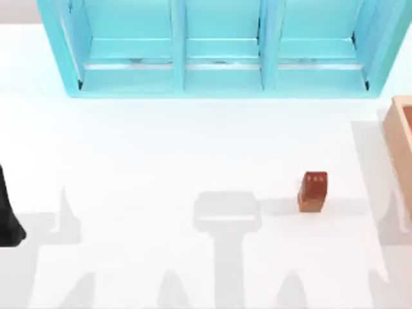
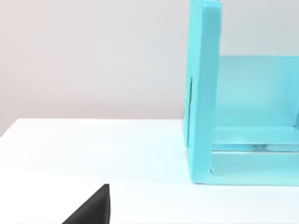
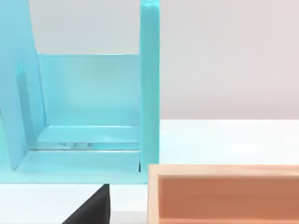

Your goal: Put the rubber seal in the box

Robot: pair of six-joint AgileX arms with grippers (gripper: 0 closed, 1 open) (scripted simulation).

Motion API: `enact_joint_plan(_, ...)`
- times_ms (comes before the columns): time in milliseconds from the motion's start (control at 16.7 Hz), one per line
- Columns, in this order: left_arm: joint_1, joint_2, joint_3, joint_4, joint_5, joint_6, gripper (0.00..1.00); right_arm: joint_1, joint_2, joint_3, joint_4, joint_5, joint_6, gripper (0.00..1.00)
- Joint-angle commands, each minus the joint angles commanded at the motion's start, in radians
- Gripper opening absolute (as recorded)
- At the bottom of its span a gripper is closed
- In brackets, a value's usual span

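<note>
Resting on the white table (image 1: 161, 148), all places given relative to the turquoise shelf unit (image 1: 222, 51):
Rubber seal (image 1: 313, 191): upright on the table, well in front of the shelf unit's right compartment, untouched by any gripper.
Box (image 1: 400, 138): near the shelf unit's right front corner, at the table's right edge; tan walls, darker inside.
Left arm (image 1: 8, 212): dark form at the table's left edge, well in front of the shelf unit; whether its fingers are spread or closed cannot be told.
Seal to box: well apart.
</note>
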Motion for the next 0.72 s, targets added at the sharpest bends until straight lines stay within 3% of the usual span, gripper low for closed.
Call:
enact_joint_plan(360,0.000,0.000,0.000,0.000,0.000,0.000,1.00,0.037,0.104,0.103,-0.084,-0.004,0.036,1.00)
enact_joint_plan(720,0.000,0.000,0.000,0.000,0.000,0.000,1.00,0.157,0.579,0.518,-0.400,-0.001,0.162,1.00)
